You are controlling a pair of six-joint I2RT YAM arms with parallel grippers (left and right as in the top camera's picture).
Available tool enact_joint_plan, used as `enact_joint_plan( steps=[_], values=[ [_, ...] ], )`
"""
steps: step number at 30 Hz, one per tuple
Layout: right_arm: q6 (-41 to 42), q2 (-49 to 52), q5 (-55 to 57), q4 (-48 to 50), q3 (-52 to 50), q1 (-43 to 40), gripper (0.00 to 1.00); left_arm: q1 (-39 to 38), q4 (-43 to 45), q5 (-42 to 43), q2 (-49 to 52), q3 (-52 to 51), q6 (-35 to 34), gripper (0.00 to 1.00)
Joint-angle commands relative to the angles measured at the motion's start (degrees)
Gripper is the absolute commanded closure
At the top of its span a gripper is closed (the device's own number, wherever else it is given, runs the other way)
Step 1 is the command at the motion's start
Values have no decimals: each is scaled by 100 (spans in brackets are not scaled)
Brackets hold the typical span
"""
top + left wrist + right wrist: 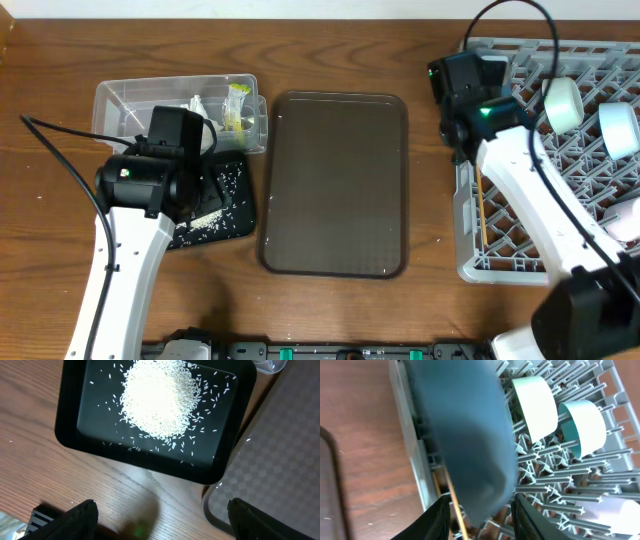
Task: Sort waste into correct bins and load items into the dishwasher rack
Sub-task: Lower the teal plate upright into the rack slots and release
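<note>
My left gripper [185, 180] [160, 520] is open and empty, above the wood just short of the black tray [240, 225] [70, 435], which holds a heap of rice grains [215, 215] [157, 400]. The clear tub [115, 100] holds the white tissue [200, 108] and the yellow-green wrapper [238, 105]. My right gripper [465, 130] [480, 515] is over the left side of the grey rack [470, 265] [405, 435]. Its fingers are apart around the blurred dark blue plate [465, 435], which stands in the rack. Chopsticks [481, 215] [457, 510] lie along the rack's left wall.
The brown serving tray [335, 180] [280, 460] lies between the bins and the rack. In the rack are the mint-green bowl [563, 103] [535, 405], the light blue bowl [620, 128] [582, 425] and the pinkish cup [628, 218].
</note>
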Motion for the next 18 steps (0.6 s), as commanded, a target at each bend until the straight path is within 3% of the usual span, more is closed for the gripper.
enact_joint_plan(
  steps=[1,9,14,18],
  values=[
    [372,-321,-205,-4,20,-153,60,31,-2,-127,9,-13,-55,14],
    [367,-828,-452,-162,20,-551,56,31,-2,-127,9,-13,-55,14],
    [129,-1115,-1377,-498,20,-1117,54,31,-2,-127,9,-13,-55,14],
    [-229,-1182,-2306,-887,20,-1705,46,31,2,-129,9,-13,-55,14]
  ],
)
